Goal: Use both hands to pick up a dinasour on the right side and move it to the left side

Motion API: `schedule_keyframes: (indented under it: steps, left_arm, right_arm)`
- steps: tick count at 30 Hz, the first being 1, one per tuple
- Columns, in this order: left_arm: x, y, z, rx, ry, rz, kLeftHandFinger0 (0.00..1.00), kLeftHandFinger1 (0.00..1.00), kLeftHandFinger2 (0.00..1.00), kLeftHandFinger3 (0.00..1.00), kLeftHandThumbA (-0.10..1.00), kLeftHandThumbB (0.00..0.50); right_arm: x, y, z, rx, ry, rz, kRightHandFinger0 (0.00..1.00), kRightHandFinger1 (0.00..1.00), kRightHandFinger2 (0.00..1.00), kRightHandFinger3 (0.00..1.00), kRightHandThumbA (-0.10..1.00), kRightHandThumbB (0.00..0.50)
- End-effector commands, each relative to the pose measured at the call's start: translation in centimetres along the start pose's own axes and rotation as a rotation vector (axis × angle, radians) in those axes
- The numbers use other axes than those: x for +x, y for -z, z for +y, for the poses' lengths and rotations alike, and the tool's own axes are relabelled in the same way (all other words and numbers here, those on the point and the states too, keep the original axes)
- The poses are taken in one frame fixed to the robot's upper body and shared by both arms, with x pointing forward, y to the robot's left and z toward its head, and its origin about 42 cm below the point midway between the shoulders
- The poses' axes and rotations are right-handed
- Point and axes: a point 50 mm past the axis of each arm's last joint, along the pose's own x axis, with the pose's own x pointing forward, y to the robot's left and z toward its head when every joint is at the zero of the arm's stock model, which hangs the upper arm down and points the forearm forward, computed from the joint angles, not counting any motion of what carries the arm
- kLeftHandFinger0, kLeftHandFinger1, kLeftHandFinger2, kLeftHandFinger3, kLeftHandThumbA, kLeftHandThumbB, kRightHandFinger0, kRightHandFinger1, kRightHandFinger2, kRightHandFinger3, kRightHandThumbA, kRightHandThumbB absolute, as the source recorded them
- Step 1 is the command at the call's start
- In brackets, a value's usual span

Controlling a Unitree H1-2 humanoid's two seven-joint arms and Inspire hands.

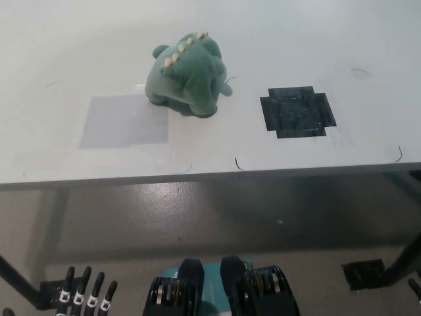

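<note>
The surface (276, 39) is a smooth, matte, pale grey-white tabletop with a straight front edge; a few thin dark curled marks like hairs or scratches lie on it, near that edge and further back. Two flat patches lie on it. The grey square patch (123, 121) is dull and slightly darker than the top around it. The black cross-shaped patch (297, 111) looks like overlapping strips of tape, with a faintly glossy, scuffed face and notched corners.

The plush dinosaur (186, 77) is a soft, rounded, stubby toy in a muted teal-green fabric with a fuzzy nap. A row of small cream bumps runs along its back, and short stumpy limbs stick out at its sides. It sits on the surface between the two patches, just beside the upper right corner of the grey square patch, touching or almost touching that corner, and well apart from the black cross-shaped patch to its other side. Nothing is holding it.

Below the front edge of the surface lies a glossy grey floor (197, 217) with soft reflections and dark table legs.

The left hand (83, 294) shows only as dark fingertips with white bands at the bottom, low and well apart from the dinosaur; the fingertips are spread and hold nothing. Of the right hand (414, 287) only a sliver shows at the lower right edge, so I cannot tell whether it is spread or closed.
</note>
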Motion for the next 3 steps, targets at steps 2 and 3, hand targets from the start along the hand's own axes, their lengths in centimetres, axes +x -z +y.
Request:
schedule_keyframes:
  steps: [2,3]
  left_arm:
    - [0.17,-0.56,-0.63,0.008,0.043,-0.021,1.00,1.00,1.00,1.00,0.93,0.374]
    - [0.17,-0.56,-0.63,0.008,0.043,-0.021,1.00,1.00,1.00,1.00,0.93,0.374]
  right_arm:
    - [0.09,-1.02,0.61,-0.021,-0.018,-0.036,1.00,1.00,1.00,1.00,0.88,0.274]
    - [0.09,-1.02,0.61,-0.021,-0.018,-0.036,1.00,1.00,1.00,1.00,0.88,0.274]
